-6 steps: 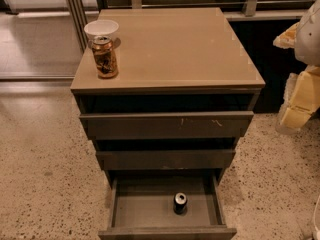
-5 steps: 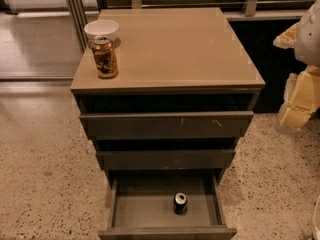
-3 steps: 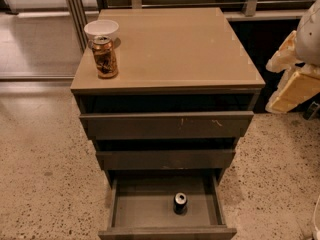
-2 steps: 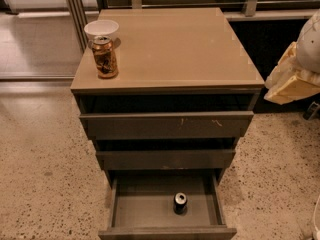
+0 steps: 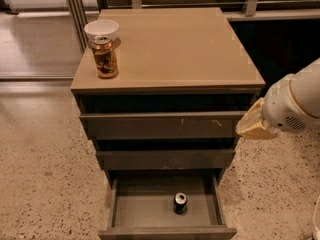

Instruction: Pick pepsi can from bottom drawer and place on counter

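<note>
The pepsi can [image 5: 180, 203] stands upright in the open bottom drawer [image 5: 135, 211], near the middle of its floor, silver top facing up. The counter [image 5: 175, 49] is the tan top slab of the cabinet. My gripper [image 5: 254, 125] is at the right of the cabinet, level with the top drawer's front, on the end of the white arm [image 5: 295, 104]. It is well above and to the right of the can and holds nothing that I can see.
A brown-and-gold patterned can [image 5: 105, 57] and a white bowl [image 5: 101, 29] stand at the counter's left side. The top drawer [image 5: 160, 125] and middle drawer [image 5: 165, 159] are shut. Speckled floor lies on both sides; a dark railing runs behind.
The arm has swung in from the far right edge toward the cabinet and come lower, bringing the gripper beside the top drawer. The can and the drawers have not moved.
</note>
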Tool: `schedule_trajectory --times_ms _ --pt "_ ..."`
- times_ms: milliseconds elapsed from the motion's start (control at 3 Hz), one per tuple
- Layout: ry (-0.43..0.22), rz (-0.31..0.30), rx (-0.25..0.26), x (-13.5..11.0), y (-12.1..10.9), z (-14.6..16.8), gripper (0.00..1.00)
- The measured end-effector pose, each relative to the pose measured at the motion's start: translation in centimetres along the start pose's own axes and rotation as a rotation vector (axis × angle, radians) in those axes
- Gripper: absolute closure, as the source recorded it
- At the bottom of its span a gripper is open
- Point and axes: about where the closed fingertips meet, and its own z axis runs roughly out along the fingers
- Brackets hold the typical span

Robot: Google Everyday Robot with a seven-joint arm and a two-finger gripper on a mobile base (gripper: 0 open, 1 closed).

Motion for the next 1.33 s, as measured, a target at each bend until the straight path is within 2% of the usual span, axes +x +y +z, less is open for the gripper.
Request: schedule_trajectory --times_ms 333,667,1000,1333 --pt "-0.009 0.040 -0.083 2.6 2.0 10.6 1.00" --pt "0.035 0.075 -0.175 6.1 3.9 22.1 1.00" --pt "0.073 0.102 -0.230 8.6 5.1 29.0 1.00" --pt "0.100 0.126 -0.265 10.2 6.0 33.1 1.00"
